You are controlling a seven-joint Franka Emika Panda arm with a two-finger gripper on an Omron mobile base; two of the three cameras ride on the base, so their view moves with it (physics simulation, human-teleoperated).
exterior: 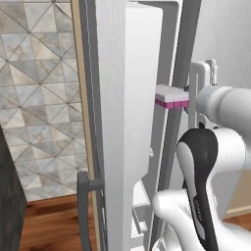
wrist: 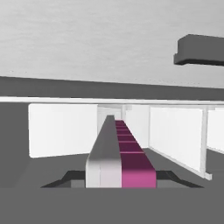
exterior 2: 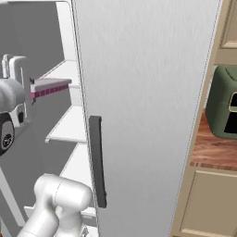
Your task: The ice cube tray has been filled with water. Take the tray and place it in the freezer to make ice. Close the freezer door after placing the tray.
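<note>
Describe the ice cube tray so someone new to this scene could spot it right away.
Look at the tall silver fridge with its left compartment open. In that opening, level with a white shelf, the tool holds the ice cube tray. It is the one pale slab with a magenta lower edge.

base views: behind arm, close, share freezer | hand view: inside

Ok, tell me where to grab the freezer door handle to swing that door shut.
Grip the handle on its straight vertical bar, just below the top bracket. Come from the outer face of the door, which is on the left in the left base view. The bar stands off the door with a gap behind it, so set the claw level across it.
</note>
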